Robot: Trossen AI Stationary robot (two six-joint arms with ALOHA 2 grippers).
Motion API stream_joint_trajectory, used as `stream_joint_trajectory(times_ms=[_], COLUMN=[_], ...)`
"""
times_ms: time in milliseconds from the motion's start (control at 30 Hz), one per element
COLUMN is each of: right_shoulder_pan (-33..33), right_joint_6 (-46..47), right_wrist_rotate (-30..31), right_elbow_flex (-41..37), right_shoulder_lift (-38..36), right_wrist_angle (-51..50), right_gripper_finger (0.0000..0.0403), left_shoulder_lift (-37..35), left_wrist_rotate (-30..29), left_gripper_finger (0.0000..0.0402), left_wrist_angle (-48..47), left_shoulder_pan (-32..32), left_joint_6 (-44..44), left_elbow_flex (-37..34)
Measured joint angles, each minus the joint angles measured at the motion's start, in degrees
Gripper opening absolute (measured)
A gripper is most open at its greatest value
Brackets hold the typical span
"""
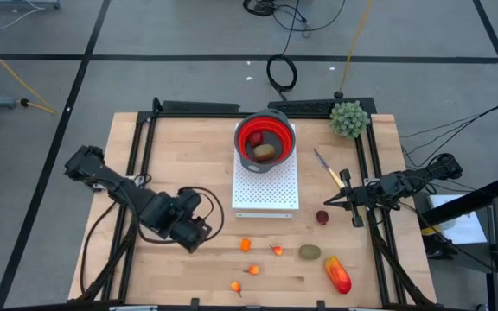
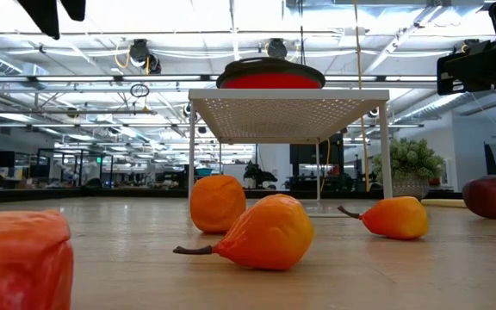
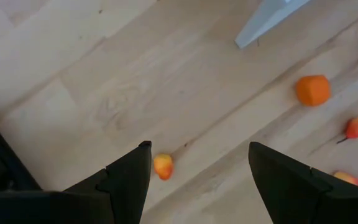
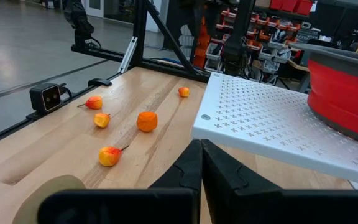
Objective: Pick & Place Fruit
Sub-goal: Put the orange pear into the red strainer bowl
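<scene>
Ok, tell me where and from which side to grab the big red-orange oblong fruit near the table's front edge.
Take the red-orange oblong fruit across its narrow middle, coming straight down from above. It lies flat on the wooden table, angled, so the fingers should straddle its short width, turned square to its long axis. Its nearest neighbour, the brown-green oval, lies apart from it, leaving room on both sides.

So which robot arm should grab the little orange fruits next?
Probably the left. The left gripper is open, just beside the small orange fruits. The right gripper is shut and sits nearer the dark-red ball.
</scene>
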Motion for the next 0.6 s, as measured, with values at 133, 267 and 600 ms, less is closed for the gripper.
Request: stream_joint_trajectory(times_ms=[133, 267, 600], right_shoulder_pan=[0.01, 0.01, -0.01], right_joint_6=[0.00, 0.00, 0.00], right_wrist_rotate=[0.00, 0.00, 0.04], right_elbow_flex=[0.00, 0.00, 0.00], right_shoulder_lift=[0.00, 0.00, 0.00], right_wrist_angle=[-0.01, -0.01, -0.01], right_gripper_finger=[0.0000, 0.0000, 0.0000], left_shoulder_lift=[0.00, 0.00, 0.02], left_wrist_rotate=[-0.05, 0.67, 7.10], left_gripper_finger=[0.0269, 0.0269, 0.0269], left_wrist_angle=[-0.95, -0.90, 2.97], left_shoulder_pan=[-0.67, -0.74, -0.72], left_joint_6=[-1.44, -3.76, -9.64], left_elbow_flex=[-0.17, -2.90, -14.50])
